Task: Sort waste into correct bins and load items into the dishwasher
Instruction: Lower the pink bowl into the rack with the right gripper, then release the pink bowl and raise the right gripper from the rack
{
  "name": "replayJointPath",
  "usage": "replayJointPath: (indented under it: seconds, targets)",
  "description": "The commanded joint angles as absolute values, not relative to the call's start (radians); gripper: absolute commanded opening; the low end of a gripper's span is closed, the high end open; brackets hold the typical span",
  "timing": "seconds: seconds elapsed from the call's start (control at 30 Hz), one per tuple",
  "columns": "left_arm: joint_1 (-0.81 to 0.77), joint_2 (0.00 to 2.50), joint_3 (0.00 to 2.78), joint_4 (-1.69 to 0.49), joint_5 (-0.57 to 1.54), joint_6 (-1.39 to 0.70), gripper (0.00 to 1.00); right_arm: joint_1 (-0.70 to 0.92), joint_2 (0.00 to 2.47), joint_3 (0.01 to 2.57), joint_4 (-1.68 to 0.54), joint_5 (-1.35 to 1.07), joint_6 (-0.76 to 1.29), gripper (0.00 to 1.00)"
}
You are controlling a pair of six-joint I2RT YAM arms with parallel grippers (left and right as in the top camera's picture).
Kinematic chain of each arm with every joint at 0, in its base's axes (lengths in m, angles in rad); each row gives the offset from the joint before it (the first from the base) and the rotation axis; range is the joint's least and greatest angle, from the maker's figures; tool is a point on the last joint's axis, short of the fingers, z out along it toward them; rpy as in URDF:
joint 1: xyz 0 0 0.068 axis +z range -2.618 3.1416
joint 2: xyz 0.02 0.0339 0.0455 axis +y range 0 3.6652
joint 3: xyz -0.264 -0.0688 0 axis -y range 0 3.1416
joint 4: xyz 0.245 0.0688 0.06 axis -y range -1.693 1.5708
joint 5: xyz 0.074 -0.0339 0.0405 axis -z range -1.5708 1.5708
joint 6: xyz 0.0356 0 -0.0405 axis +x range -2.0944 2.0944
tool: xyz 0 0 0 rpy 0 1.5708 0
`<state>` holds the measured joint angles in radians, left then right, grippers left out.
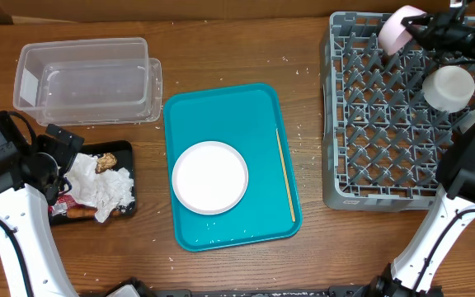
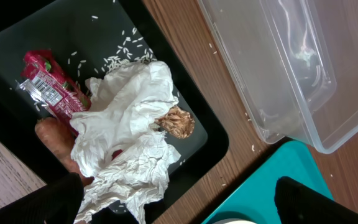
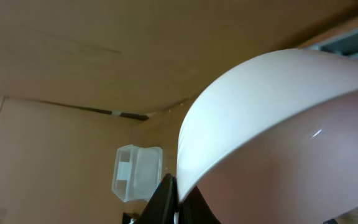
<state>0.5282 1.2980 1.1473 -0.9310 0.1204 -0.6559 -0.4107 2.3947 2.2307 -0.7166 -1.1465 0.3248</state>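
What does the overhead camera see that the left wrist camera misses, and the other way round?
Only overhead: the rack, the right gripper holding a pink bowl over it, and a white plate and a stick on the teal tray. Only left wrist: scattered rice grains in the black tray. Both: the black tray with napkins and a brown bit, the clear tub and the teal tray.

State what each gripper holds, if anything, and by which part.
The right gripper pinches the round pale pink bowl by its rim. The left gripper, open, holds nothing.
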Motion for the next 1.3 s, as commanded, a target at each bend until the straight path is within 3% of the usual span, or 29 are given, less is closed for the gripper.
replayJointPath:
  seconds: [0.0,0.63,0.8,1.07,1.13,1.17,1.27]
  targets:
    - [0.53,1.298,1.164,-0.931,0.121,-0.666,1.0,-0.405,2.381,2.239,-0.691,-1.206,0.349,0.04]
    - [0.53,1.298,1.164,-0.931,0.121,-0.666,1.0,-0.389,2.385,2.185,-0.792,-0.994,0.279,0.04]
    - [0.53,1.298,1.164,-0.931,0.121,-0.666,1.0,-0.413,2.384,2.226,-0.81,-0.991,0.28,0.21]
    - [0.53,1.298,1.164,-0.931,0.121,-0.665,1.0,-0.458,2.384,2.395,-1.025,-0.777,0.281,0.24]
    - [0.53,1.298,1.164,-0.931,0.121,-0.665,1.0,-0.467,2.384,2.429,-1.088,-0.699,0.281,0.31]
    - [0.53,1.298,1.164,-0.931,0.121,-0.666,1.0,-0.476,2.384,2.449,-1.129,-0.644,0.282,0.43]
    - [0.53,1.298,1.164,-0.931,0.121,-0.666,1.0,-0.491,2.384,2.479,-1.186,-0.576,0.285,0.45]
